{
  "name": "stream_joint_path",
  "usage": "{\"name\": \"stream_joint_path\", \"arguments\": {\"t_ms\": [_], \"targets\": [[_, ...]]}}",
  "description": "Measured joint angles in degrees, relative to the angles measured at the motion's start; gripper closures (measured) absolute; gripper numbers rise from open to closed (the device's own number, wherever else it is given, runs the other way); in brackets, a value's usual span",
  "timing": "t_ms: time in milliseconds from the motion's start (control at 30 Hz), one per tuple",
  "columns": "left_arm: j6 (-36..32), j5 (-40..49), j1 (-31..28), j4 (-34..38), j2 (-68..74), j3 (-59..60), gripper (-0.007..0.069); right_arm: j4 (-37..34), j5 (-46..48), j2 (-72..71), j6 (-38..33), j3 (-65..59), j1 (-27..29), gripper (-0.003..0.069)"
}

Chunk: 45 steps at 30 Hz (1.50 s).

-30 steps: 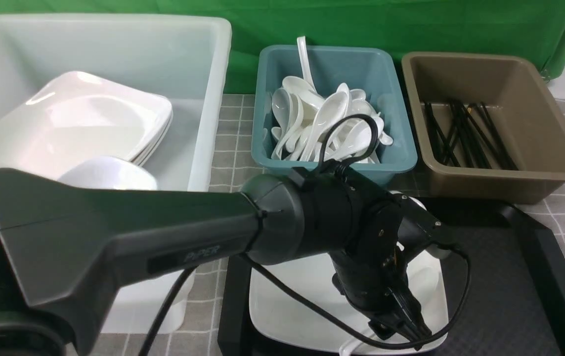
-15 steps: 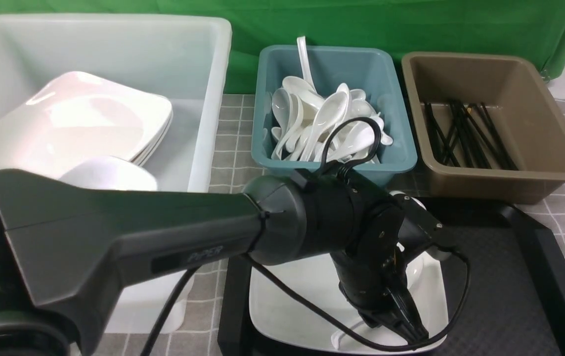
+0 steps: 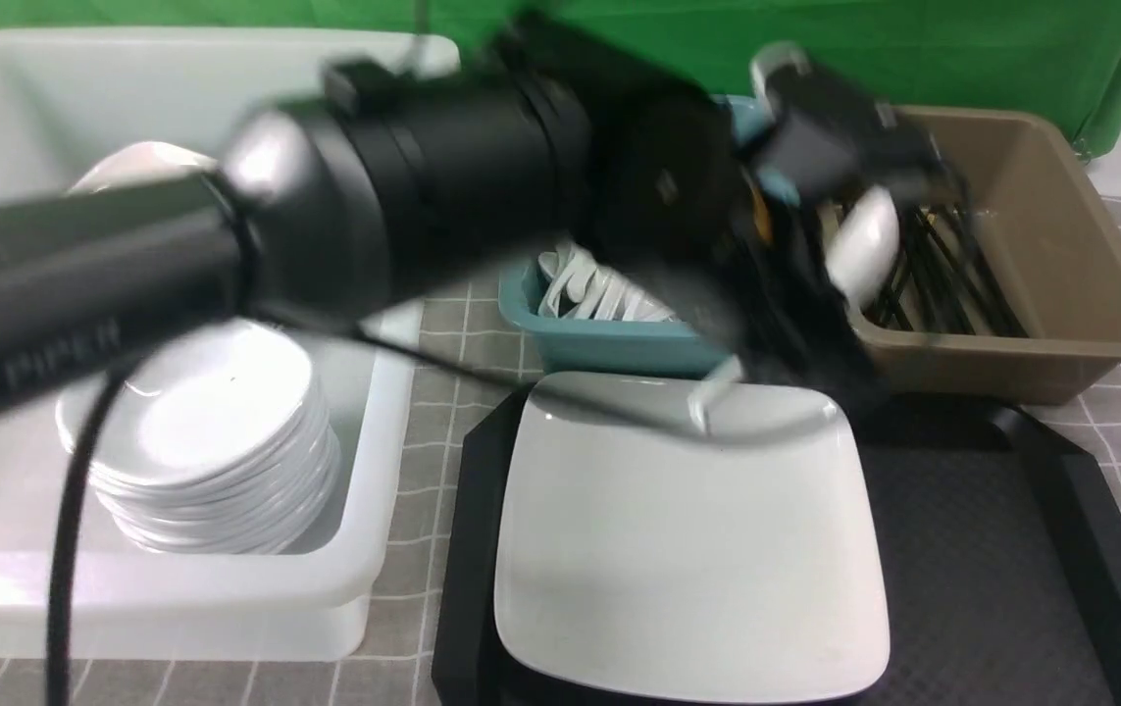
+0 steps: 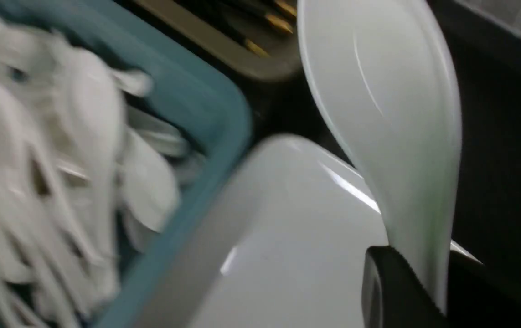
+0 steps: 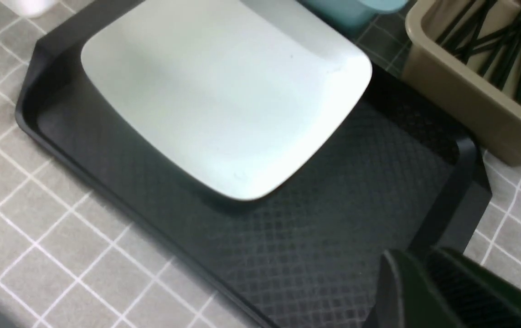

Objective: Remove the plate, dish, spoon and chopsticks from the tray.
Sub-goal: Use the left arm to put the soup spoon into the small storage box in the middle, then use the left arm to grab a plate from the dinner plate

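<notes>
My left gripper (image 3: pixel 795 333) (image 4: pixel 429 278) is shut on the white spoon (image 3: pixel 859 245) (image 4: pixel 379 91), held in the air above the far edge of the plate, between the teal and brown bins; this view is blurred. The large white square plate (image 3: pixel 687 529) (image 5: pixel 224 91) lies on the left part of the black tray (image 3: pixel 992 549) (image 5: pixel 333 218). Black chopsticks (image 3: pixel 942 275) (image 5: pixel 502 50) lie in the brown bin. Small white dishes (image 3: pixel 207 441) sit stacked in the white tub. My right gripper (image 5: pixel 417 255) is partly open and empty, above the tray's corner near the brown bin.
A teal bin (image 3: pixel 599 338) (image 4: pixel 205 114) full of white spoons stands behind the tray. The brown bin (image 3: pixel 1060 245) (image 5: pixel 461 91) is to its right. A large white tub (image 3: pixel 374 412) holding dishes and plates stands on the left. Grey checked cloth covers the table.
My left arm has risen off the plate with the spoon and swung back and up toward the bins. The dish stack in the tub is now uncovered.
</notes>
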<state>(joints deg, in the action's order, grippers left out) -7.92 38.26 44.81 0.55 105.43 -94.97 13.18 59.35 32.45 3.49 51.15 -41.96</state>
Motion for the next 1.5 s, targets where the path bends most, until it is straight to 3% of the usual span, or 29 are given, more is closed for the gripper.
{"name": "stream_joint_path", "arguments": {"t_ms": [167, 333, 500, 600, 700, 800, 833, 867, 1033, 1100, 1200, 1267, 1300, 1400, 1500], "targets": [[0.0, -7.7, -8.9, -0.5, 6.1, -7.5, 0.0529, 0.0, -0.3, 0.0, 0.0, 0.0, 0.0, 0.0547], [-0.5, -11.1, -12.6, -1.7, 14.0, -13.3, 0.0505, 0.0, -0.3, 0.0, 0.0, 0.0, 0.0, 0.0540], [-0.9, -9.9, -13.1, -5.5, 17.9, -14.9, 0.0334, 0.0, -0.3, 0.0, 0.0, 0.0, 0.0, 0.0536], [-0.8, -3.7, -13.0, -6.0, 16.7, -15.2, 0.0193, 0.0, -0.3, 0.0, 0.0, 0.0, 0.0, 0.0533], [-1.1, 3.7, -12.5, -6.1, 13.9, -15.4, 0.0144, 0.0, -0.3, 0.0, 0.0, 0.0, 0.0, 0.0532], [-5.0, 17.5, -11.3, -6.2, 7.9, -15.3, 0.0192, 0.0, -1.0, 0.0, 0.0, 0.0, 0.0, 0.0528], [-5.0, 18.3, -11.2, -6.2, 7.5, -15.3, 0.0192, 0.0, -1.1, 0.0, 0.0, 0.0, 0.0, 0.0528], [-11.0, 24.2, -10.0, -5.5, 2.9, -13.1, 0.0286, 0.0, -2.3, 0.0, 0.0, 0.0, 0.0, 0.0525], [-26.8, 29.4, -7.7, 3.9, -7.4, -1.0, 0.0543, 0.0, -3.4, 0.0, 0.0, 0.0, 0.0, 0.0523], [-33.1, 28.1, -6.7, 7.9, -12.0, 7.7, 0.0599, 0.0, -3.5, 0.0, 0.0, 0.0, 0.0, 0.0522], [-37.3, 24.2, -5.5, 9.4, -15.6, 16.2, 0.0608, -0.1, -3.5, 0.0, 0.0, 0.0, 0.0, 0.0519], [-43.7, 18.2, -3.8, 9.5, -18.2, 26.2, 0.0590, -0.9, -4.4, 0.0, 0.0, 0.0, 0.0, 0.0517], [-47.7, 15.4, -2.9, 9.5, -18.6, 30.5, 0.0567, -1.4, -5.1, 0.0, 0.0, 0.0, 0.0, 0.0515], [-51.4, 10.9, -1.2, 9.5, -18.3, 35.8, 0.0504, -2.3, -6.5, 0.0, 0.0, 0.0, 0.0, 0.0515], [-52.6, 4.3, 0.0, 9.5, -17.3, 39.4, 0.0366, -2.9, -7.8, 0.0, 0.0, 0.0, 0.0, 0.0515]]}}
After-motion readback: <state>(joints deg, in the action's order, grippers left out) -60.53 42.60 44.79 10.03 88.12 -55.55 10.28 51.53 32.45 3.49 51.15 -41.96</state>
